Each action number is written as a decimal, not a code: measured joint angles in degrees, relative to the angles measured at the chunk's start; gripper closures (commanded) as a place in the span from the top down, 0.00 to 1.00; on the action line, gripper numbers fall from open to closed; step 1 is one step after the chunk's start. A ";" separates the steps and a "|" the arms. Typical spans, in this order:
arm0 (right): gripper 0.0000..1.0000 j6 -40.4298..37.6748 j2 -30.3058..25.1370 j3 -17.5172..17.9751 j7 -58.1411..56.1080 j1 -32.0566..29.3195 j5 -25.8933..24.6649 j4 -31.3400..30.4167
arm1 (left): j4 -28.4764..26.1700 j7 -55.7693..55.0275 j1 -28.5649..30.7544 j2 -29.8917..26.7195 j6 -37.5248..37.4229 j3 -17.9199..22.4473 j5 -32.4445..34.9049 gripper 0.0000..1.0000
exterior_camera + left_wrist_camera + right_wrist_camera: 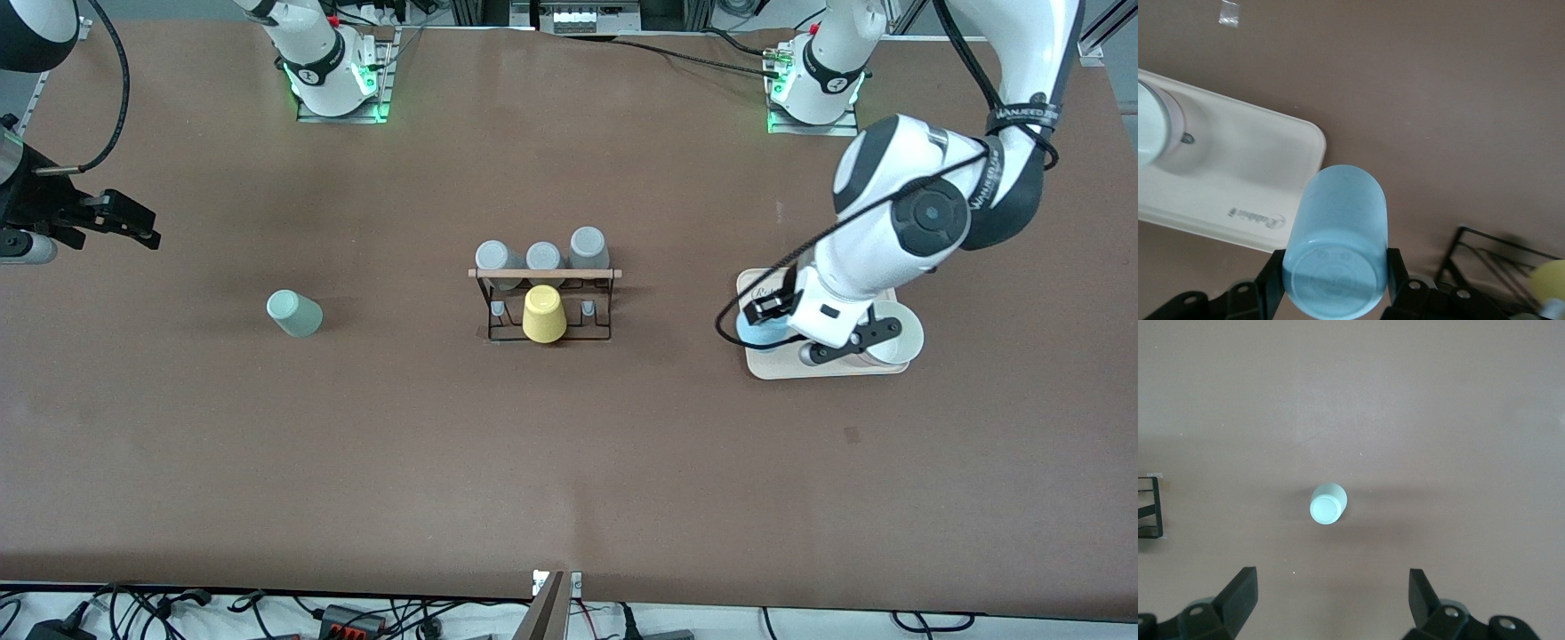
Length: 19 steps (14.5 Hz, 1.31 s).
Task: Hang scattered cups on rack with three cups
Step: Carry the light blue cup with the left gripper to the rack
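Note:
The light blue cup [1338,233] is clamped between the fingers of my left gripper [1335,273], base toward the wrist camera. In the front view it [758,333] is held over the rack-side edge of the cream tray [827,366]. The mint green cup [294,313] lies on the table toward the right arm's end, and also shows in the right wrist view [1328,505]. My right gripper [133,227] is open and empty, up in the air near that end of the table. The black wire rack [544,298] with a wooden rod stands mid-table.
A yellow cup [543,313] hangs on the rack's side nearer the front camera, and three grey cups [544,258] on its side nearer the bases. A white cup [893,333] stands on the tray [1238,180]. A corner of the rack [1498,257] shows in the left wrist view.

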 measured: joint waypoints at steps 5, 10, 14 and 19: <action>1.00 0.00 0.00 0.00 0.00 0.00 0.00 0.01 | 9.68 -14.05 -7.79 6.44 -2.44 -0.12 -0.08 0.49; 1.00 0.00 0.00 0.00 0.00 0.00 0.00 0.00 | 19.32 -23.84 -14.95 14.88 -2.65 -0.06 -0.08 0.49; 1.00 0.00 0.00 0.00 0.00 0.00 0.00 0.00 | 21.84 -27.04 -18.16 17.42 -2.80 0.08 -0.08 0.49; 1.00 0.00 0.00 0.00 0.00 0.00 0.00 0.00 | 21.96 -28.51 -20.42 19.93 -2.82 0.19 -0.07 0.50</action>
